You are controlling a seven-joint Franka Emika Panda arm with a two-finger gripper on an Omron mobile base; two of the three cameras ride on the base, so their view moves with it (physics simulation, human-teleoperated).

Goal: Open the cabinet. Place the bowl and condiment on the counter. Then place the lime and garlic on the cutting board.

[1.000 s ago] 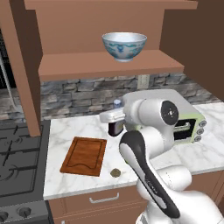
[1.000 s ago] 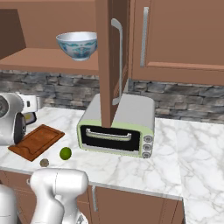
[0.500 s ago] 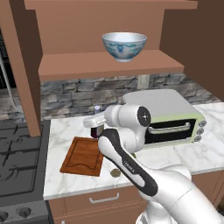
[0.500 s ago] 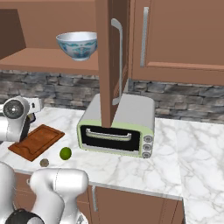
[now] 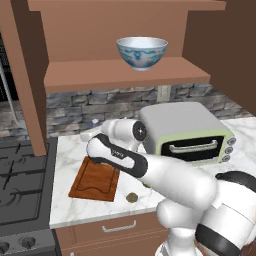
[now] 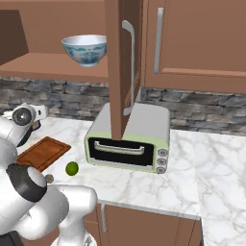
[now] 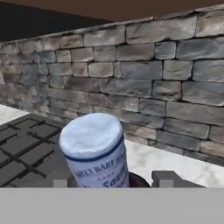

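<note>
The cabinet (image 6: pixel 120 67) stands open, the blue-patterned bowl (image 5: pixel 142 52) on its shelf. The gripper (image 7: pixel 113 181) is clamped on the condiment bottle (image 7: pixel 96 151), held upright over the marble counter (image 5: pixel 70 145) near the stone backsplash (image 7: pixel 144 83), likely for setting down. The lime (image 6: pixel 72 168) and garlic (image 5: pixel 132 197) lie beside the cutting board (image 5: pixel 95 178).

I see a grey stone backsplash (image 5: pixel 75 105) along the far wall, a black stove top (image 5: pixel 22 185) at left, and a toaster oven (image 6: pixel 129 139) right of it.
</note>
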